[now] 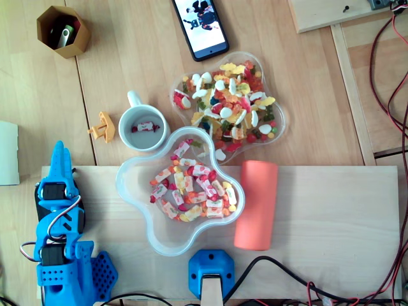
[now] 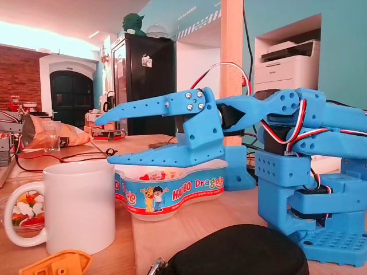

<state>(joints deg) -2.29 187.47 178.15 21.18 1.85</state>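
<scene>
In the overhead view, a mug [image 1: 123, 131] stands above the bowl [image 1: 127, 182], a cylinder [image 1: 256, 204] to its right and the gripper [image 1: 59, 156] to its left.

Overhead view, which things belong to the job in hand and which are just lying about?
Likely in the job: the open, empty claw; the white mug with one sweet inside; the clear bowl of wrapped sweets.
Lying about: phone; tray of loose gummies; orange roll; brown hexagonal pot; small orange toy.
</scene>
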